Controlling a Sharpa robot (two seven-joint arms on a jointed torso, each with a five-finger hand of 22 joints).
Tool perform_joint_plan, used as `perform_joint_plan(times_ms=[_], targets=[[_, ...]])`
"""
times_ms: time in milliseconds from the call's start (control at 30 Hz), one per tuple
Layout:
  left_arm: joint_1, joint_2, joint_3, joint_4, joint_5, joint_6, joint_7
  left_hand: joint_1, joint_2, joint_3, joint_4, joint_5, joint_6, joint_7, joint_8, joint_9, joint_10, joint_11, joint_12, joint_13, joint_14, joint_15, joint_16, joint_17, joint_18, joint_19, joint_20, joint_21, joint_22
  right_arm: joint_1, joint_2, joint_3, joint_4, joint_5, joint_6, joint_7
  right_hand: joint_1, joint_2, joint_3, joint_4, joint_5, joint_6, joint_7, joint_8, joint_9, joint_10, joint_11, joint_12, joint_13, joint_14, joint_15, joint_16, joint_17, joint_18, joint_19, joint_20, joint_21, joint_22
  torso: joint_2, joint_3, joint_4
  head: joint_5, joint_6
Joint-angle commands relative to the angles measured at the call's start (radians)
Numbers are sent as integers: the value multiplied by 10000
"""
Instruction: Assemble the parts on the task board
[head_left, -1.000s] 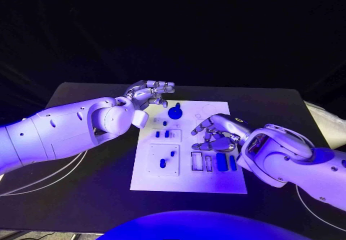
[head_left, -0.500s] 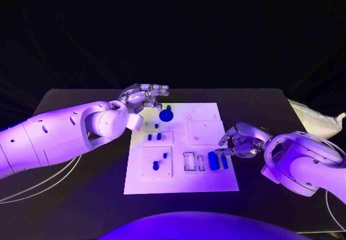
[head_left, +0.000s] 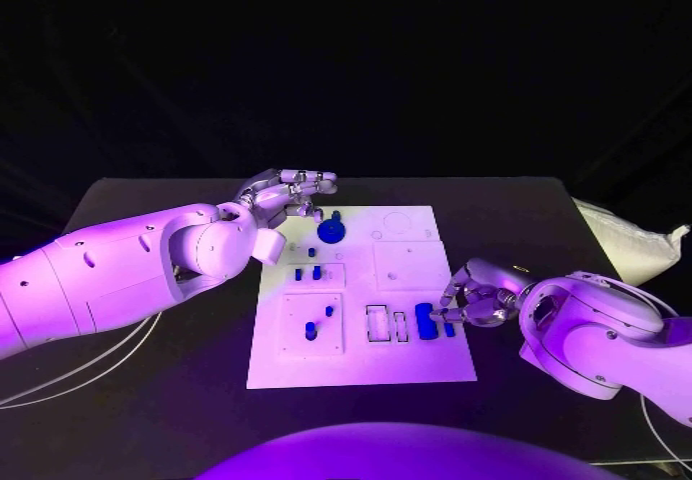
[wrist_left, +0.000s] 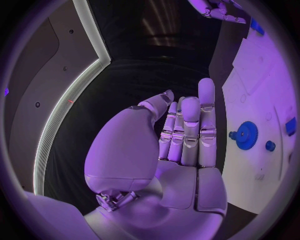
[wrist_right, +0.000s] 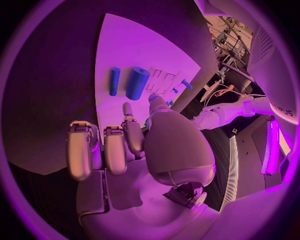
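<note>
The white task board (head_left: 364, 370) lies flat in the middle of the black counter (head_left: 159, 400), its long axis running away from the robot. Near its far edge sits a round blue gear (head_left: 333, 231) with a small blue knob (head_left: 336, 214) just beyond it. Farther in, a square recess on the board's left half holds two short blue pegs (head_left: 307, 273) standing side by side, and a larger square plate nearer the robot carries two more small blue pieces (head_left: 317, 322). Toward the board's right side a row of narrow slots (head_left: 387, 324) lies beside a thick blue cylinder (head_left: 426, 319) and a thinner blue rod (head_left: 449, 325); both lie lengthwise along the board, roughly parallel, and the rod is partly hidden by the right hand in the head view. The right hand (head_left: 476, 297) hovers at the board's right edge just beside these two pieces, its fingers (wrist_right: 115, 147) curled inward; they do not touch the rod, and nothing is seen held. The left hand (head_left: 293, 190) hovers over the board's far left corner, near the gear but apart from it, its fingers (wrist_left: 190, 127) straight and close together with nothing in them.
</note>
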Motion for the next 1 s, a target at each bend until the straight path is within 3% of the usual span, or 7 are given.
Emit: perform_joint_plan(times_ms=[33, 1000], targets=[[-5, 5, 6, 30, -21, 199, 36, -8, 62, -65, 17, -60, -87, 3, 49, -1, -77, 13, 43, -1, -89, 3, -38, -12, 178, -47, 9, -58, -11, -79, 169, -6, -78, -339, 330, -296, -30, 96, -53, 31, 44, -65, -26, 56, 15, 33, -19, 33, 5, 682, 22, 63, 433, -144, 44, -12, 54, 143, 6, 10, -8, 16, -16], [-36, -27, 6, 28, -21, 323, -30, -16, 61, -75, 20, -60, -89, 4, 50, -1, -80, 14, 47, -1, -90, 5, -34, -11, 177, -47, 10, -61, -13, -592, 1359, -9, -1138, -744, 882, -368, 245, 297, -137, 80, 81, 68, -87, 289, 111, -11, -69, -44, 8, 667, -14, 49, 412, -149, 50, -35, 59, 175, 4, 20, 4, 115, -93]])
